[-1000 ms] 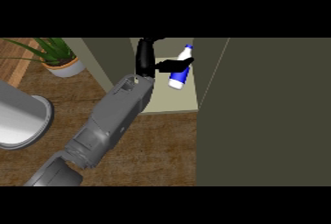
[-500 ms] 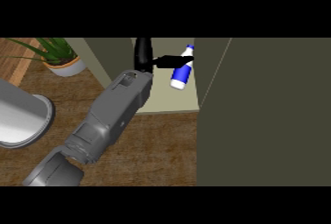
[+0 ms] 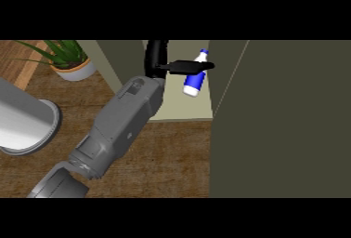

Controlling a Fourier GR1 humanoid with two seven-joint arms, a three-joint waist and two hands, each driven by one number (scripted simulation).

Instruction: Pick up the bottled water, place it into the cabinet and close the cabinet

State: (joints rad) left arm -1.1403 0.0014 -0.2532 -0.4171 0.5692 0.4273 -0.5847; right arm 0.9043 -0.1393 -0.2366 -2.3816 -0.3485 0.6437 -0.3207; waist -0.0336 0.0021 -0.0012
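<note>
Bottled water (image 3: 194, 85) in the head view is a slim bottle with a blue body, a white neck and a blue cap. It leans with the cap up and to the right and the base down and to the left. It sits at the far middle of the scene, over the pale floor of the open cabinet (image 3: 182, 110), close to the cabinet's right side. I cannot tell whether its base touches that floor.

The left hand (image 3: 159, 56) is black. It reaches in from the left, and its fingers (image 3: 186, 67) lie across the bottle just under the cap, not gripping it. Its grey forearm (image 3: 123, 125) runs back to the near left over the wooden worktop (image 3: 171, 158).

The dark olive cabinet door (image 3: 281, 121) stands open and fills the right side. A plant (image 3: 61, 52) in a white pot stands at the far left. A large grey cylinder (image 3: 21, 123) lies on the worktop at the left edge.
</note>
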